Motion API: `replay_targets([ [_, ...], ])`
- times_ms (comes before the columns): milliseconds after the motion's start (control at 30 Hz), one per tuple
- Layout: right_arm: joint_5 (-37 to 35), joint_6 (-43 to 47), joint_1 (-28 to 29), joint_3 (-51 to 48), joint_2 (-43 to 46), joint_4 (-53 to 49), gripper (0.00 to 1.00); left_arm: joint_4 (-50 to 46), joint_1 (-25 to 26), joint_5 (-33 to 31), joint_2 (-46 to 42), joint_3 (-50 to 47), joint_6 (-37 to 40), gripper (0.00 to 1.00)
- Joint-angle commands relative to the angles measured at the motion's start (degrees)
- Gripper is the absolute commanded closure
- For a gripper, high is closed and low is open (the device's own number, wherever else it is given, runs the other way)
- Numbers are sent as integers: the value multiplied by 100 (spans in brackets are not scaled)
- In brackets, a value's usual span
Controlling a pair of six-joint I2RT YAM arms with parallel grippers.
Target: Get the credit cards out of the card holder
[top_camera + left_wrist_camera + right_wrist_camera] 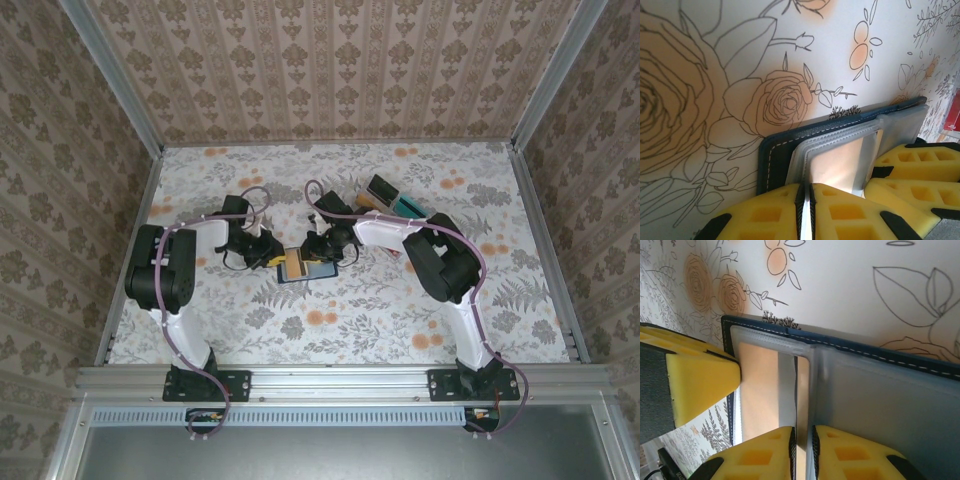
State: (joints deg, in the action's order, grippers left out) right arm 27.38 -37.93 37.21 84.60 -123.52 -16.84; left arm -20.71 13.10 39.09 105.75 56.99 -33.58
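Note:
The dark navy card holder (308, 268) lies open on the flowered table between both grippers. Its stitched navy edge (771, 160) and grey-blue sleeves (890, 405) fill the wrist views. A tan-orange card (842, 162) (759, 390) sits inside a clear sleeve. My left gripper (806, 212) (270, 258) is shut on the outer edge of that sleeve leaf. My right gripper (802, 452) (325, 250) is part open at an inner leaf at the holder's middle fold, where a tan strip runs into the jaws. The left fingers (700, 382) show beside the card. The yellow-and-black card is hidden.
A small stack of boxes and a teal item (392, 200) lie behind my right arm. A red object (952, 112) shows at the far right of the left wrist view. Patterned walls and metal rails (540, 250) enclose the table.

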Motion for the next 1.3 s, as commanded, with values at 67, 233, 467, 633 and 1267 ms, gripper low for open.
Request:
replay_targets([
  [67,177,-13,-56,-160,48,112,80,-112,33,-183,191,-162,170,85],
  [233,341,-72,-74,-161,-26,201,82,-104,35,-184,191,-158,168,85],
  [467,821,-265,-126,-542,242,972,91,-46,34,-183,73,-212,179,82],
  [633,844,-338,-209,-756,429,1195,94,-61,26,-384,-29,-164,176,80],
  [1267,844,-569,-247,-1121,583,1359,77,-208,25,-376,-1,-16,191,78],
])
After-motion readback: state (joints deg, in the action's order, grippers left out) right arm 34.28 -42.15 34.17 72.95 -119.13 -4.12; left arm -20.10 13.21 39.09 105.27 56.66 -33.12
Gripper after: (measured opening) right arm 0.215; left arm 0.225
